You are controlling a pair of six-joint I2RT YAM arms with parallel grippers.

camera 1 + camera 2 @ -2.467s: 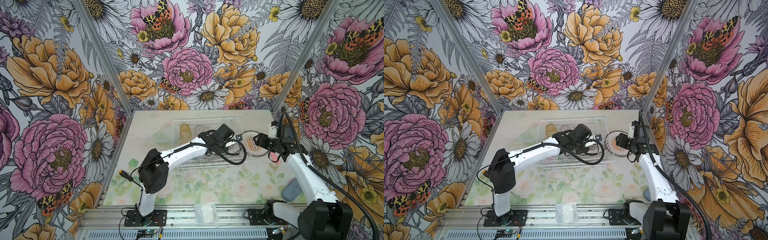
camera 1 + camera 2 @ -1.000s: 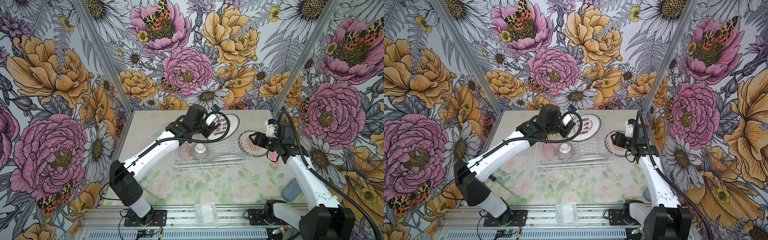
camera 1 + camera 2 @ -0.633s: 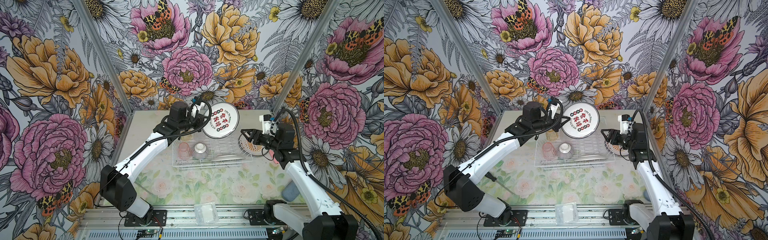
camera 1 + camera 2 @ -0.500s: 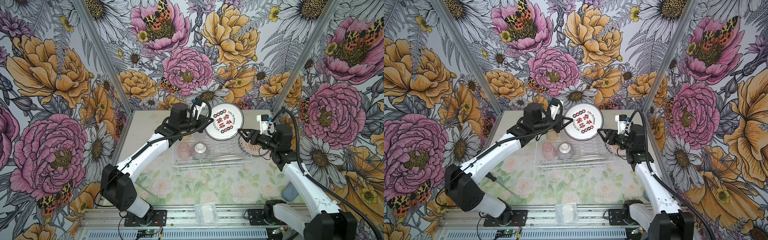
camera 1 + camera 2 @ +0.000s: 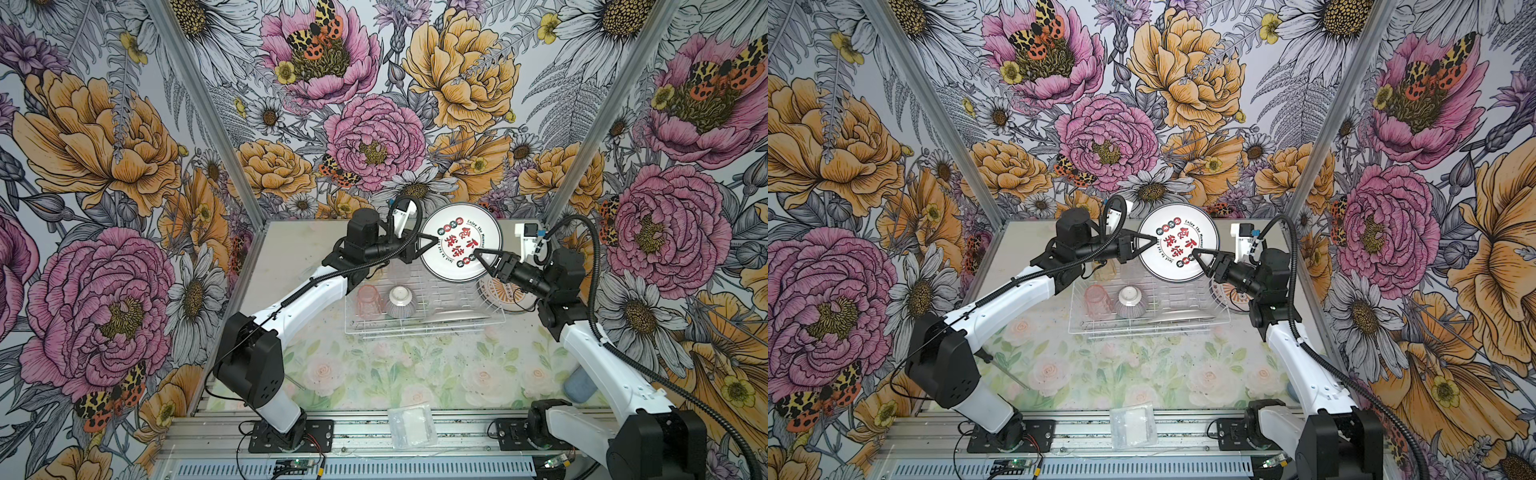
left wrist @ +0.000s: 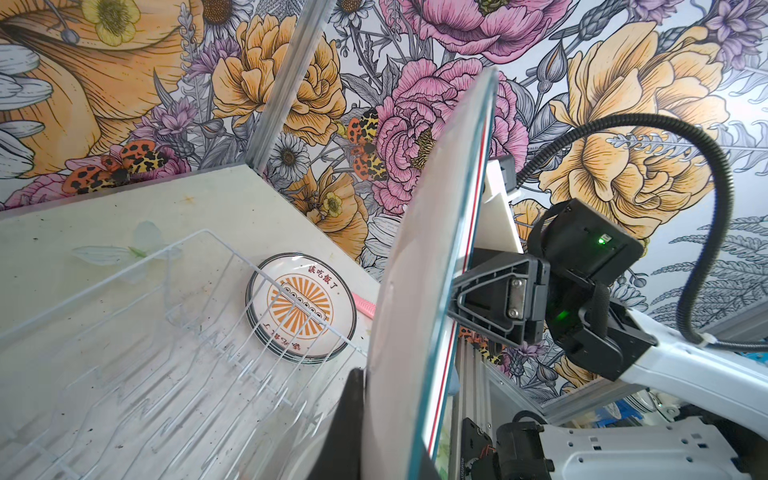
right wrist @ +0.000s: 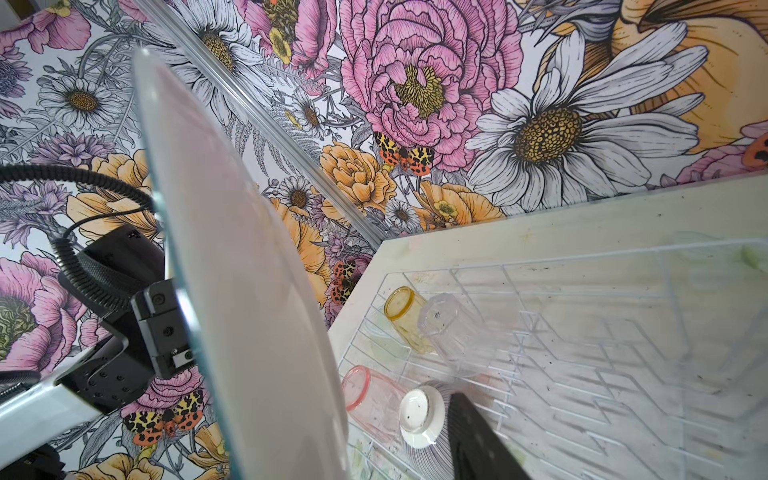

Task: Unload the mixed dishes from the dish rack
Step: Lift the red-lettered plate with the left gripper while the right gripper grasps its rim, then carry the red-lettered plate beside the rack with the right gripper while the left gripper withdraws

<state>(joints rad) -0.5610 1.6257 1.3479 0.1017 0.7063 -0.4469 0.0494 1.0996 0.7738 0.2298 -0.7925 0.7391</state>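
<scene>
Plate (image 5: 460, 243) with red-black characters hangs in the air at upper centre in both top views, face toward the camera. Its lower edge overlaps the upper right corner of the dish rack (image 5: 415, 331). Left gripper (image 5: 433, 241) pinches the plate's left rim. The right gripper (image 5: 478, 254) straddles the lower right rim with jaws spread, and its visible finger (image 7: 478, 432) stands apart from the plate's surface. At the rack's left end sit a pink tumbler (image 5: 368, 300), a ribbed bowl (image 5: 401, 300), a yellow tumbler (image 7: 401, 316) and a clear tumbler (image 7: 451, 332). An orange-patterned plate (image 6: 300, 308) lies flat just outside the rack's right wall. Floral tabletop (image 5: 415, 374) spreads open across the lower middle.
</scene>
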